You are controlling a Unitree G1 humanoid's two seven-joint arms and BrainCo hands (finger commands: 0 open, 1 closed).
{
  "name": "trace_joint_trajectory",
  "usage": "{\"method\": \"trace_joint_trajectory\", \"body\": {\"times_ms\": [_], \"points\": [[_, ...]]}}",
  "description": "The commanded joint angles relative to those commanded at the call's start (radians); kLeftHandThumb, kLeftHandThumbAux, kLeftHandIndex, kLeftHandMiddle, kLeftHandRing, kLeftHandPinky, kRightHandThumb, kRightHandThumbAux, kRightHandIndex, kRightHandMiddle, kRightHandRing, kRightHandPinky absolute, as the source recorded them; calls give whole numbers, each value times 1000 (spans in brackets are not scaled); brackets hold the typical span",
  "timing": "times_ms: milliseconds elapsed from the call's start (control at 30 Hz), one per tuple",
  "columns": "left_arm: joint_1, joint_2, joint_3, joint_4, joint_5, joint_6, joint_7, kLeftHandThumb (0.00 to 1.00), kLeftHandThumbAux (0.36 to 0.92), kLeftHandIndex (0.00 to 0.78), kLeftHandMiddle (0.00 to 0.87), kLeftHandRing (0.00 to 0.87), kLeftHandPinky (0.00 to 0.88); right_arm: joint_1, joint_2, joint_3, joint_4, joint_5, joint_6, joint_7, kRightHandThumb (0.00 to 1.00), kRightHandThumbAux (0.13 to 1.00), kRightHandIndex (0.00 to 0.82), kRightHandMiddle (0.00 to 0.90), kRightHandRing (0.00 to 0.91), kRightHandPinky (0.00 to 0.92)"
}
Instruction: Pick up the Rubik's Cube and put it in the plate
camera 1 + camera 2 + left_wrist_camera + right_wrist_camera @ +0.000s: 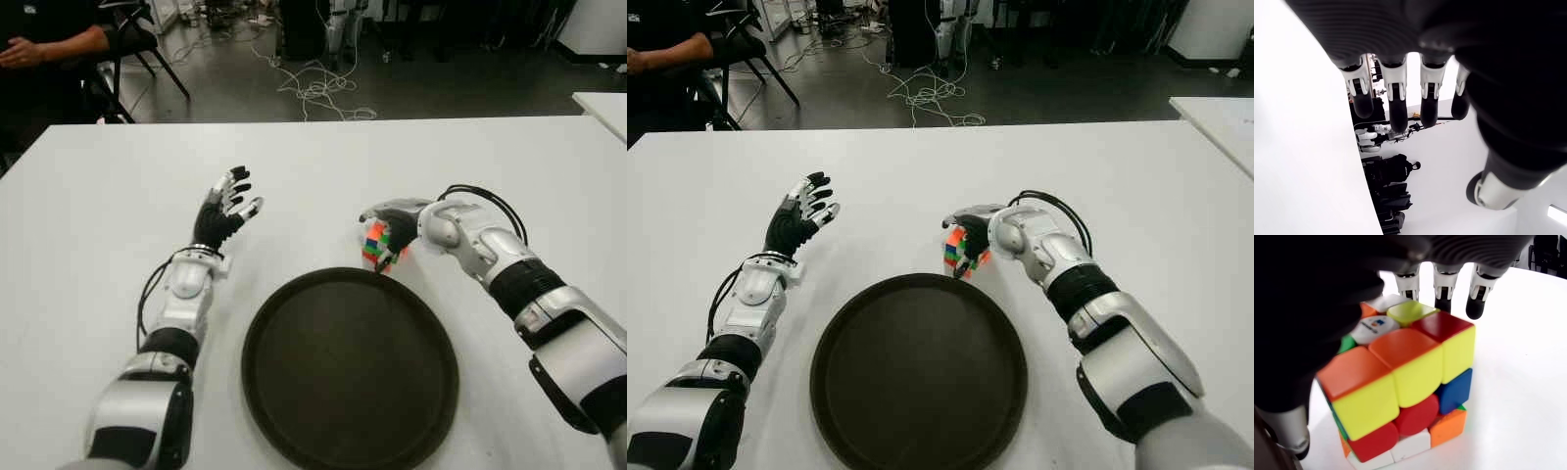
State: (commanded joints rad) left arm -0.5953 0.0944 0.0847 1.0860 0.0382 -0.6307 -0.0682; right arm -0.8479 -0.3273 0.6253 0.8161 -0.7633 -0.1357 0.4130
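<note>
the right hand is open around the rubik's cube at the plate's far rim; whether the cube touches the table is hidden. left hand holds nothing, fingers extended, left of the plate.

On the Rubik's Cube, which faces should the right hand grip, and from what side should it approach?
Grip two opposite flat faces of the Rubik's Cube, coming from the right side as the right hand does now. It sits on the table just beyond the plate; the top is exposed.
</note>
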Motion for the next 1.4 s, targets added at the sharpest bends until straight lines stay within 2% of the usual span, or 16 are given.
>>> {"method": "trace_joint_trajectory", "body": {"times_ms": [233, 400, 467, 567, 600, 633, 700, 767, 867, 967, 1400], "points": [[-1, 2, -2, 2, 4, 4, 6, 2, 750, 133, 145, 119, 110, -1, 3, 14, 7, -4, 1, -5, 0, 696, 35, 55, 63, 66], [0, 4, -3, 2, 8, 3, 11, 12, 736, 140, 145, 123, 113, -3, 1, 27, 11, -17, -13, -26, 0, 738, 58, 59, 78, 94], [0, 4, -3, 1, 7, 5, 11, 14, 726, 141, 149, 126, 112, -5, -2, 33, 14, -27, -24, -39, 0, 783, 76, 83, 109, 134], [0, 3, -1, -2, 3, 8, 9, 17, 719, 146, 155, 128, 105, -9, -6, 44, 22, -44, -38, -60, 0, 871, 122, 157, 195, 245], [0, 3, 0, -3, 2, 9, 8, 20, 721, 148, 156, 129, 106, -10, -7, 47, 25, -49, -41, -67, 133, 847, 178, 209, 242, 294], [0, 3, 0, -4, 1, 10, 7, 25, 724, 152, 159, 131, 107, -11, -7, 51, 27, -53, -44, -73, 328, 811, 260, 285, 310, 367], [1, 3, 0, -5, 1, 10, 7, 30, 730, 155, 163, 134, 110, -12, -8, 54, 31, -58, -49, -86, 499, 779, 333, 374, 383, 435], [1, 3, 0, -6, 1, 11, 7, 33, 734, 154, 165, 138, 120, -13, -8, 55, 35, -62, -54, -98, 607, 758, 381, 464, 462, 491], [2, 4, 1, -7, -1, 12, 5, 31, 735, 151, 161, 137, 114, -12, -8, 53, 41, -68, -66, -122, 659, 746, 405, 526, 524, 532], [2, 3, 2, -8, -2, 11, 4, 28, 735, 150, 160, 136, 111, -14, -8, 53, 49, -70, -76, -136, 676, 742, 413, 551, 551, 547], [3, 4, 1, -6, 0, 8, 10, 33, 727, 147, 161, 138, 116, -6, -7, 24, 55, -48, -84, -170, 684, 742, 409, 557, 569, 554]]}}
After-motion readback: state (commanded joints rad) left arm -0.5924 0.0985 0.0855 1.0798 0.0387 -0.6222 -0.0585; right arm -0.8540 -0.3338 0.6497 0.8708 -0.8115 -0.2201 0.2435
